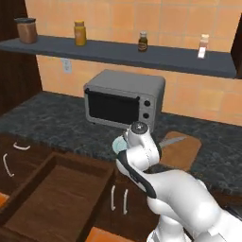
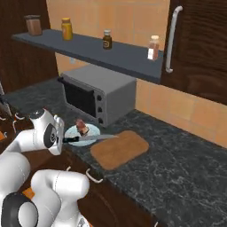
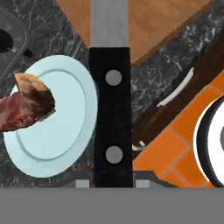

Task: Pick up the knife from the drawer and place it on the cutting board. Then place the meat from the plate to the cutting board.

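Black-handled and silver-bladed, the knife (image 3: 110, 87) is clenched in the hand (image 2: 66, 140) and carried level above the front edge of the dark speckled surface (image 2: 177, 164). In the hand view its riveted handle runs up the middle from between the fingertips, and the blade already reaches over the near part of the cutting board (image 2: 119, 149); the right base view shows the blade tip just at the board's left end, apparently in the air rather than resting on the wood. The drawer (image 1: 56, 194) stands pulled open at the lower left of the left base view, its deep box holding nothing I can see.

So the first half looks well along: the knife is out of the drawer and nearly over its target, but not yet set down or released. I judge that what remains of this step is a short carry further over the board, a lowering and an opening of the fingers.

The second half is untouched. The meat (image 2: 81, 127) lies on the plate (image 2: 73, 134), which sits just beside the board's left end, in front of the grey toaster oven (image 2: 97, 95).
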Robot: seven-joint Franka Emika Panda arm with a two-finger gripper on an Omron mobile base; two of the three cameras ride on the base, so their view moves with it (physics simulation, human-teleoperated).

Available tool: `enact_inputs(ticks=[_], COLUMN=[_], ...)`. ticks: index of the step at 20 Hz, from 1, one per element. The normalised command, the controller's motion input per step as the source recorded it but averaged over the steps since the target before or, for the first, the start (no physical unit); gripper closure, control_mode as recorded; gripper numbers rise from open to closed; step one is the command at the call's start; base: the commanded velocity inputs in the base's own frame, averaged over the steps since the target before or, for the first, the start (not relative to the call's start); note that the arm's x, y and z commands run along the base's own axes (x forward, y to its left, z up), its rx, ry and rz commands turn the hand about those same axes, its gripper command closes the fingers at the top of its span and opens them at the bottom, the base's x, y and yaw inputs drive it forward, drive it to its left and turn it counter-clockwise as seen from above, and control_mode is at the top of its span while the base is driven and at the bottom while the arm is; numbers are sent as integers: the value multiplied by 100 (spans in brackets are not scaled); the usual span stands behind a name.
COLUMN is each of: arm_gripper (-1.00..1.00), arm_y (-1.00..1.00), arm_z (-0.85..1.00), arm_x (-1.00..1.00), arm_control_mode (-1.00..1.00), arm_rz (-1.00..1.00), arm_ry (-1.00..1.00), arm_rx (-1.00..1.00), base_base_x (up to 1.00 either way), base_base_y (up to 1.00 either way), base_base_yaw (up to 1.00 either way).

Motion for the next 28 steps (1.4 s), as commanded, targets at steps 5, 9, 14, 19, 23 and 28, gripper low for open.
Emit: enact_inputs(ticks=[5, 9, 14, 19, 23, 28], arm_gripper=[100, 100, 100, 100, 100, 100], arm_y=[0, 0, -8, -55, -28, 3], arm_z=[0, 0, 0, 0, -38, -56], arm_x=[0, 0, 26, 46, 5, -24], arm_control_mode=[100, 100, -100, -100, -100, -100], arm_rz=[0, 0, 4, 50, 64, 42], arm_ry=[0, 0, 1, 13, 29, 24], arm_rx=[0, 0, 0, 0, -14, -23], base_base_x=[8, 46, 27, 0, 0, 0], base_base_y=[16, 65, 17, 0, 0, 0], base_base_yaw=[-96, -48, -8, 0, 0, 0])
